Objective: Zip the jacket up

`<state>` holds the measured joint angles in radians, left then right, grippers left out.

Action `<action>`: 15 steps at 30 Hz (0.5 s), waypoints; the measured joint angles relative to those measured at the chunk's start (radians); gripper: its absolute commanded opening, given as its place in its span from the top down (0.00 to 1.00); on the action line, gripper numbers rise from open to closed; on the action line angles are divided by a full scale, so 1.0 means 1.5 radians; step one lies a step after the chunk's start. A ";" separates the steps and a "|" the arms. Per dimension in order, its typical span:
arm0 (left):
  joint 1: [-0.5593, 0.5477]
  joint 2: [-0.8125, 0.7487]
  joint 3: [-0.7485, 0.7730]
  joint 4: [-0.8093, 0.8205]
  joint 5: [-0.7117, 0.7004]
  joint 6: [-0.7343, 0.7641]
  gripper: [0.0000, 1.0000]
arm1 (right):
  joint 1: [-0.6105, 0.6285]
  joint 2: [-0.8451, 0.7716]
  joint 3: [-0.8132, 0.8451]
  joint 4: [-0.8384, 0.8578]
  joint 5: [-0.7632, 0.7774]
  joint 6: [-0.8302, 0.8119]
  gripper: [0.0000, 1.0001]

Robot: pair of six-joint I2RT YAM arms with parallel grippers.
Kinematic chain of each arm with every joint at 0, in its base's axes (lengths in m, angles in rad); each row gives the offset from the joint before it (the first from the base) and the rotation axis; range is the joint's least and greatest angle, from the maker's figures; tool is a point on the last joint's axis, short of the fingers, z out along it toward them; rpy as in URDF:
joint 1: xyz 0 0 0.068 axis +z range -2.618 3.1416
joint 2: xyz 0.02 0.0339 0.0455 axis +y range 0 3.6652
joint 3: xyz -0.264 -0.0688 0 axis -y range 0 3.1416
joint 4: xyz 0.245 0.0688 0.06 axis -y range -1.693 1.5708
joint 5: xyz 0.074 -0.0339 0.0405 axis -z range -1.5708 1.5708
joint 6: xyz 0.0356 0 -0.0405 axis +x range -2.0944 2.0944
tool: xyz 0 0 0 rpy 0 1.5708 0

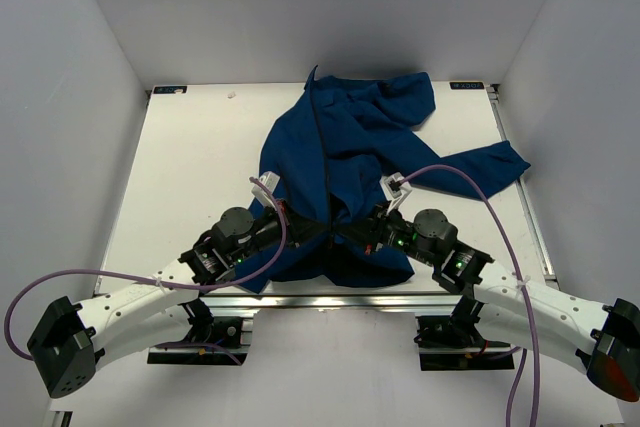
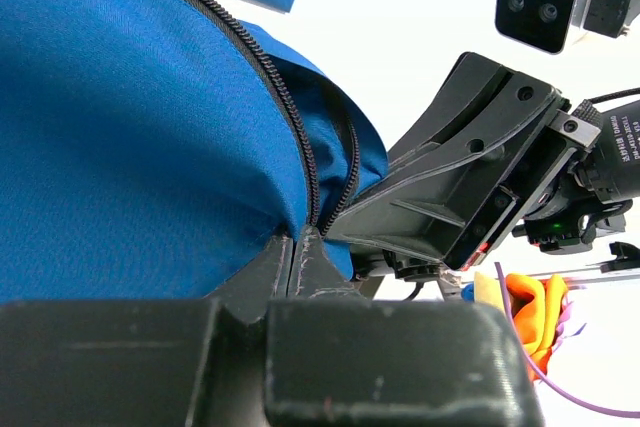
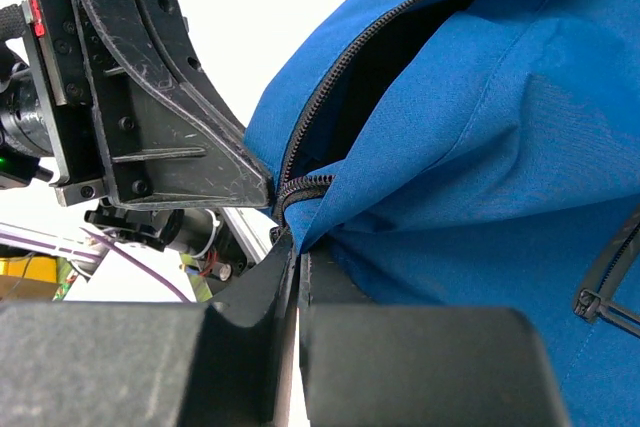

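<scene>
**K:** Where's the jacket?

**Me:** Blue jacket [image 1: 340, 147] lies crumpled on the table [image 1: 190, 167], collar end far, hem at the near edge between my arms. The front zipper [image 2: 292, 112] is open above the hem, with black lining showing in the gap.

**K:** Grippers?

**Me:** Both pinched tight, tips almost meeting at the hem. Left gripper [image 2: 300, 239] is clamped where the two tooth rows converge. Right gripper [image 3: 293, 247] is clamped on the fabric edge just under the curled teeth [image 3: 305, 185].

**K:** Slider?

**Me:** Can't pick it out, the tips hide the junction. A pull tab [image 3: 600, 292] low in the right wrist view looks like a pocket's, not the front one.

**K:** Plan?

**Me:** My read is we're at getting the slider started.
- One hand anchors the hem taut toward me.
- The other draws along the tooth line toward the collar: straight, slow, no sideways load.
- The cloth above is bunched, so I'd tension it first or the lining could catch.
</scene>
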<state>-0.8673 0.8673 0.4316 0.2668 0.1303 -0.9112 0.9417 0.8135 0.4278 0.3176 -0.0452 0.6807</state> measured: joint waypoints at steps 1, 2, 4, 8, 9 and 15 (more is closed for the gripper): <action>0.000 0.000 0.000 0.000 0.001 0.000 1.00 | 0.000 0.000 0.000 0.000 -0.002 0.000 1.00; 0.000 0.000 0.000 0.000 0.001 0.000 1.00 | 0.000 0.001 0.000 0.000 -0.003 -0.001 1.00; 0.000 0.000 0.000 0.001 0.003 0.000 1.00 | 0.000 0.003 0.000 0.001 -0.005 -0.001 1.00; 0.000 0.000 0.000 0.002 0.006 0.000 1.00 | 0.000 0.007 0.000 0.001 -0.004 -0.001 1.00; 0.000 0.000 0.000 0.002 0.007 0.000 1.00 | 0.000 0.007 0.000 0.001 -0.003 -0.001 1.00; 0.000 0.000 -0.001 0.003 0.008 0.000 1.00 | 0.000 0.007 0.000 0.001 0.010 -0.001 1.00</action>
<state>-0.8673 0.8673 0.4305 0.2707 0.1421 -0.9112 0.9417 0.8238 0.4278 0.3183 -0.0299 0.6796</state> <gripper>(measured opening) 0.018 0.011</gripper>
